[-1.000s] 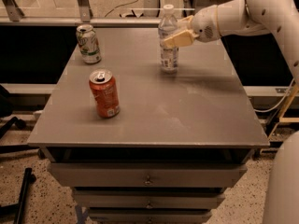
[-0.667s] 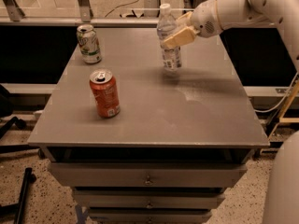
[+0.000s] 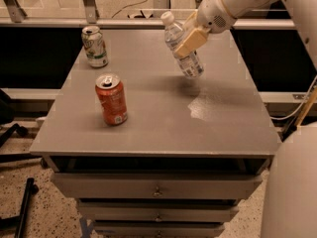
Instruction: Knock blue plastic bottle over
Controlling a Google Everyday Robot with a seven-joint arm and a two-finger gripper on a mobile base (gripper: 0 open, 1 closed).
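My hand (image 3: 192, 39) grips the blue plastic bottle (image 3: 190, 64); upright a second ago, it now leans cap-left, its base seemingly off the bench (image 3: 163, 118); not yet knocked over.

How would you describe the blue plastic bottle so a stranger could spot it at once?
On the grey table with drawers, look toward the back, right of centre, where the gripper sits against the blue plastic bottle. It is clear with a white cap, tilted, and taller than the upright orange soda can and green-and-white can.
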